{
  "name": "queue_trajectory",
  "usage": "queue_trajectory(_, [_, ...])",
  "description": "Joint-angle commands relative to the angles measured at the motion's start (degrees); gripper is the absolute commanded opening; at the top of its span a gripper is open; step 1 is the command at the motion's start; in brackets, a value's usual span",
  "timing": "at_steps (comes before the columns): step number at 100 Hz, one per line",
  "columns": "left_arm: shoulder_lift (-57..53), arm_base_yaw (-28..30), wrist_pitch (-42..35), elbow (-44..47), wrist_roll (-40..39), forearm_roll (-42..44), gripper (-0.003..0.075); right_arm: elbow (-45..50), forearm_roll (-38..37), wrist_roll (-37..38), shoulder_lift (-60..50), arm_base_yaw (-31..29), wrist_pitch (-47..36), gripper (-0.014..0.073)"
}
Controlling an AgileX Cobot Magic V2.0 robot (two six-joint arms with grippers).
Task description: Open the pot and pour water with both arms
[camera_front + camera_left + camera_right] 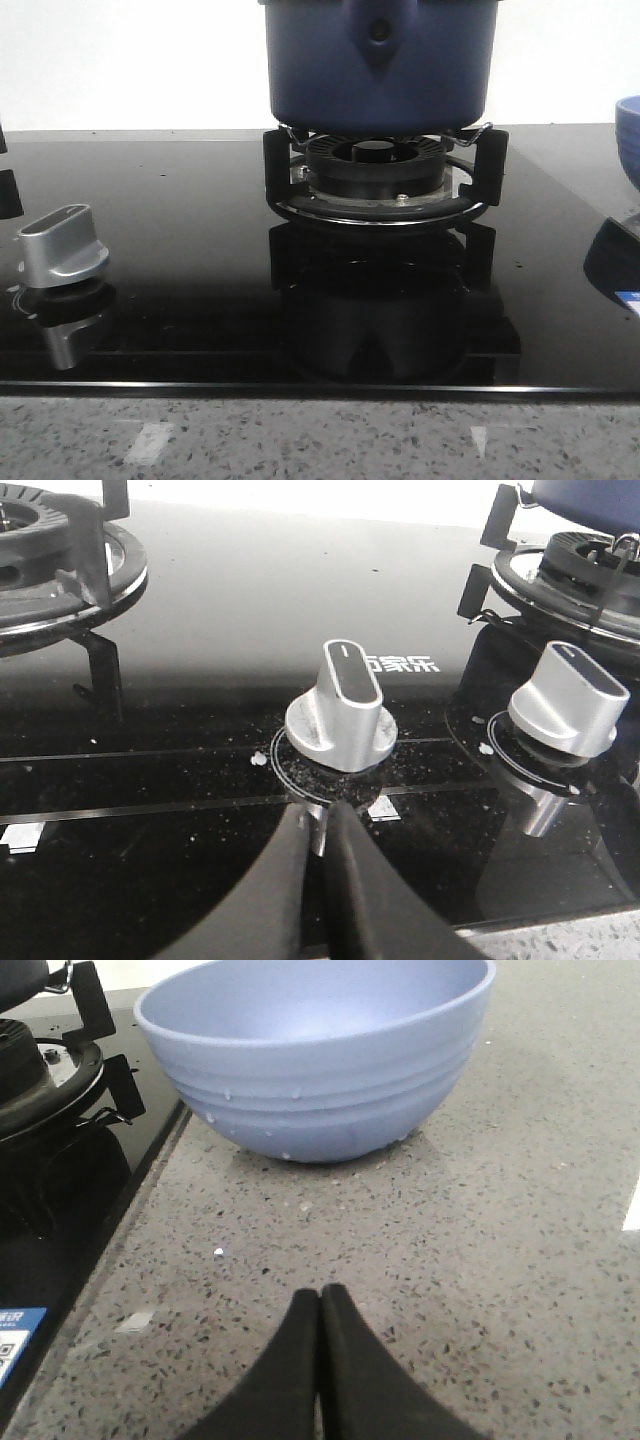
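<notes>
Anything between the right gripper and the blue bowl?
No. The right wrist view shows only bare speckled countertop between the right gripper and the bowl.

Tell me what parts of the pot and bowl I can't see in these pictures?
- The pot: the front view's top edge cuts off its rim, so any lid or water is hidden.
- The pot in the left wrist view: only a corner shows.
- The bowl: the front view shows just a sliver at the right edge; the right wrist view is too low to see its bottom inside.
</notes>
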Motion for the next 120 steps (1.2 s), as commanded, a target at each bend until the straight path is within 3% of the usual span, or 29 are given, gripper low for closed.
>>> queue_trajectory(1, [-1.49,-0.02,-2.44,1.96,-0.57,-0.14,-0.002,1.54,-0.78,-0.4,-0.79,-0.29,-1.3,-0.007])
queue_trajectory(31, [-1.49,-0.02,-2.44,1.96,-0.57,-0.14,-0.002,1.54,-0.9,-0.4,-0.79,-0.29,-1.45,-0.007])
queue_trajectory(40, [-1.49,-0.02,-2.44,1.96,-0.57,-0.14,-0.002,1.54,-3.95,-0.4,-0.79,-0.29,-2.67,-0.007])
queue_trajectory(65, [-1.49,-0.02,-5.22,1.96,-0.57,0.24,-0.002,1.54,-4.58,-0.4,-0.79,-0.29,-17.15,-0.007])
queue_trajectory(75, [-1.49,-0.02,-8.59,1.96,-0.57,-8.03,-0.002,1.54,-4.58,-0.4,-0.79,-0.29,-22.74,-0.007])
queue_trajectory(86, [-1.49,-0.02,-11.81,1.96,-0.57,-25.49,-0.002,1.54,-1.91,-0.4,-0.79,-0.29,-28.93,-0.007])
queue_trajectory(99, [-1.49,-0.02,-16.15,1.96,-0.57,-34.81,-0.002,1.54,9.01,2.62,-0.79,-0.29,-34.29,-0.007])
queue_trajectory(120, [-1.49,-0.02,-17.69,1.96,-0.57,-46.28,-0.002,1.17,24.31,3.14,-0.79,-0.29,-31.69,-0.0069])
